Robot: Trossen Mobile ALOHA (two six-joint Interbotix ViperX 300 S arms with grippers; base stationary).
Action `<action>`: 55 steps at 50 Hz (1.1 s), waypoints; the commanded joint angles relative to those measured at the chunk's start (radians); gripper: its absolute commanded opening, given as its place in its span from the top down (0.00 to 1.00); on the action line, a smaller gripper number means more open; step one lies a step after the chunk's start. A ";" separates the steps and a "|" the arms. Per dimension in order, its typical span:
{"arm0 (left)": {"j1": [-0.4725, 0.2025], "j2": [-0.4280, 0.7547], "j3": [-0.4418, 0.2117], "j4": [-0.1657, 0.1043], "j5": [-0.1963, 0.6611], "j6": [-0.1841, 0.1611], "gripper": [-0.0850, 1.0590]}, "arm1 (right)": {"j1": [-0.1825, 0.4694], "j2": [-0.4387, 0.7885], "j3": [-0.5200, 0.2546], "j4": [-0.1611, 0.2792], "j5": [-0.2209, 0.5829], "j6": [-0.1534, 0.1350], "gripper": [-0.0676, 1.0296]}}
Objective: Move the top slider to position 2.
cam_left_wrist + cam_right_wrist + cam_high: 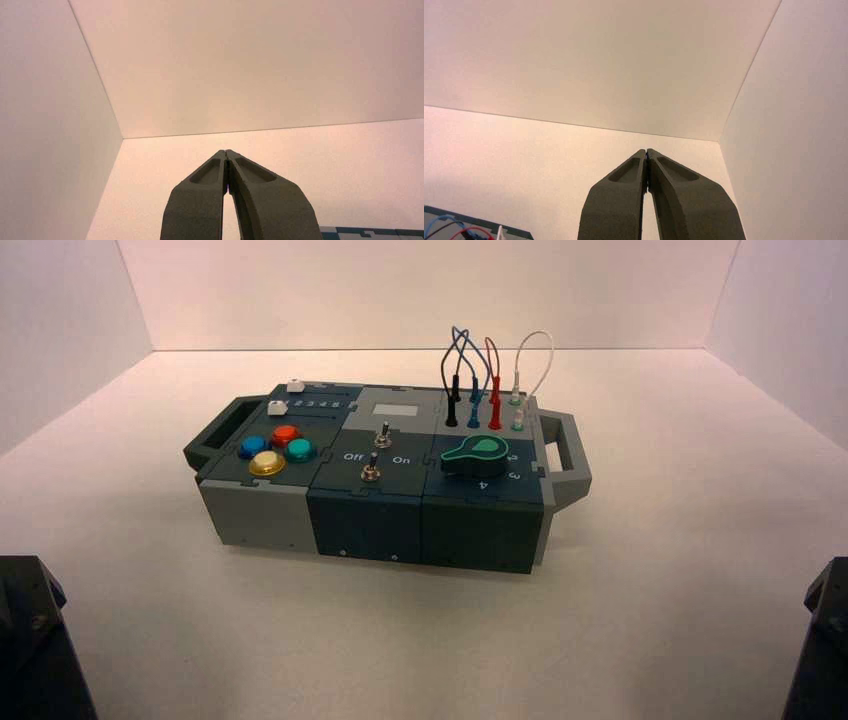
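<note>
We have not started yet: our left gripper (226, 152) and right gripper (646, 151) wait closed and empty, far from the box (385, 475). The top slider (295, 386) sits at its 11 o'clock corner, untouched; all the work remains.

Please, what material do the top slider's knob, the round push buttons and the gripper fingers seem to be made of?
The top slider: likely matte white plastic, a small blocky cap without shine. The four push buttons: probably glossy translucent plastic, with bright highlights on the domes. Fingers of the left gripper and right gripper: seemingly dull grey moulded plastic, with recessed pockets.
</note>
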 commanded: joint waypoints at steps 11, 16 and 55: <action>0.005 0.002 -0.018 0.000 -0.003 0.000 0.95 | -0.003 0.003 -0.023 0.006 -0.005 0.002 0.96; 0.003 0.015 -0.020 -0.002 0.006 -0.002 0.95 | 0.002 0.012 -0.023 0.029 0.008 0.006 0.96; -0.149 0.466 -0.199 0.000 0.316 0.002 0.95 | 0.356 0.284 -0.155 0.083 0.196 0.005 0.96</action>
